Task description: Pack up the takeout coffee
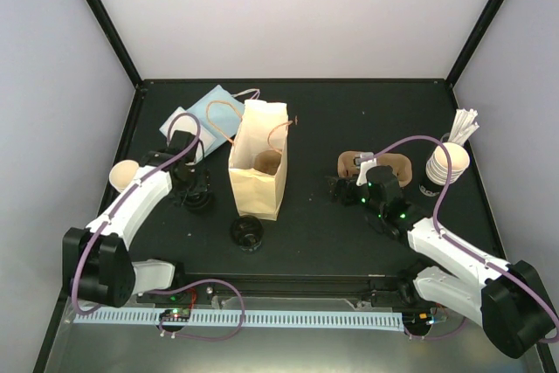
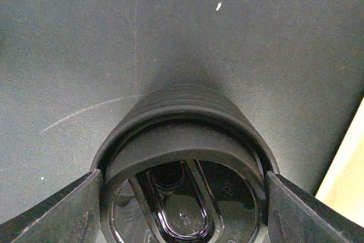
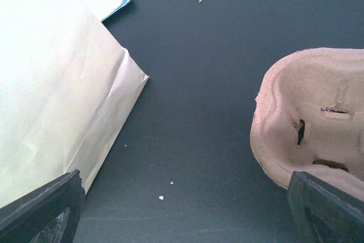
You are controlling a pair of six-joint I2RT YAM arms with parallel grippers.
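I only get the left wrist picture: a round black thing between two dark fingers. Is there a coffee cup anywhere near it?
Observer: Yes. A cream cup stands to the left of that black lid, near the table's edge.
Operator: Where would it be packed?
Observer: A paper bag stands open on the lid's other side.
Operator: And the other arm?
Observer: The right gripper is open and empty, with the bag on one side of it and a brown carrier on the other.
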